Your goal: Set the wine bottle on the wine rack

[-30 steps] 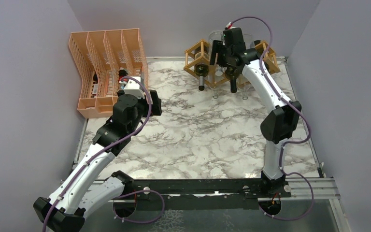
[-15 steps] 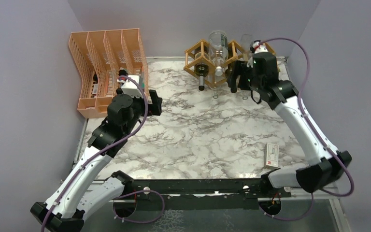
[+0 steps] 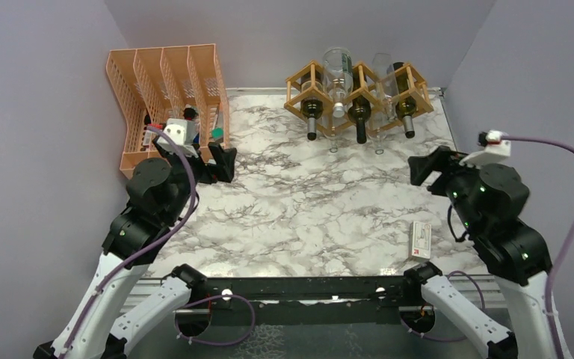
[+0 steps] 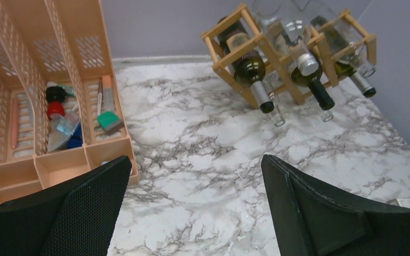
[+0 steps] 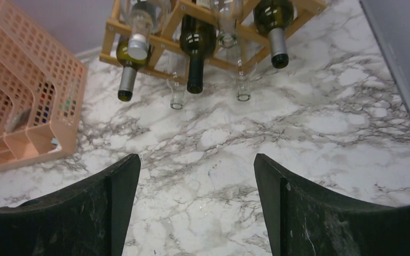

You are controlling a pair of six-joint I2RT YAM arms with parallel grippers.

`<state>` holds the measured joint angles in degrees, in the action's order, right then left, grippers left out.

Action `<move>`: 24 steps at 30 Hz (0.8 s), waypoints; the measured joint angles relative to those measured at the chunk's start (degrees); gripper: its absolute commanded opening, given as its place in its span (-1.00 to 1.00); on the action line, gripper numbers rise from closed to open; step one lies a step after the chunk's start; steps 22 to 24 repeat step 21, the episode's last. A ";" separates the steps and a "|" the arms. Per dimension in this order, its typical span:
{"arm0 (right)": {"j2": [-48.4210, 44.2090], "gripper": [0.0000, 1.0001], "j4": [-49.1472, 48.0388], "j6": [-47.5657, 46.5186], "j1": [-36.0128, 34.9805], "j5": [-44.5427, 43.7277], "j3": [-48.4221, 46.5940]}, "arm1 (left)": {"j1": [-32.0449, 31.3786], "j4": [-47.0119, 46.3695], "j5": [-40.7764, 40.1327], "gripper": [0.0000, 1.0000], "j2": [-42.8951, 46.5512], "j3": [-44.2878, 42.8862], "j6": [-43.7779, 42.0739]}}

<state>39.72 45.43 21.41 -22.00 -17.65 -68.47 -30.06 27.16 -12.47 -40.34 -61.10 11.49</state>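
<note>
The light wood wine rack stands at the back of the marble table, also in the left wrist view and the right wrist view. Three dark wine bottles lie in its lower cells, necks toward me: left, middle and right. Two clear bottles rest on top. My right gripper hangs open over the table's right side, well short of the rack, with nothing between its fingers. The left gripper is open and empty beside the organizer.
A peach mesh file organizer with small items inside fills the back left corner. A small white and red box lies near the front right. Grey walls close in the table on three sides.
My right arm has pulled back from the wine rack to the near right side, its jaws spreading wider, uncovering the rack's right bottles. The left arm drew back a little toward its base.
</note>
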 measured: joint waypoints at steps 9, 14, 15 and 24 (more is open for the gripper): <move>-6.54 0.65 2.91 -1.77 0.00 -2.73 -8.11 | 0.00 2.97 -0.94 0.98 4.94 -9.40 -2.27; -6.73 0.66 4.31 -2.49 0.00 -3.43 -9.18 | 0.00 3.23 -1.49 0.98 6.95 -12.26 -3.08; -6.73 0.66 4.50 -2.58 0.00 -3.52 -9.22 | 0.00 3.43 -1.60 0.98 7.10 -12.52 -3.21; -7.23 0.65 4.92 -3.04 0.00 -3.72 -9.29 | 0.00 5.35 -1.99 0.98 7.23 -12.61 -3.65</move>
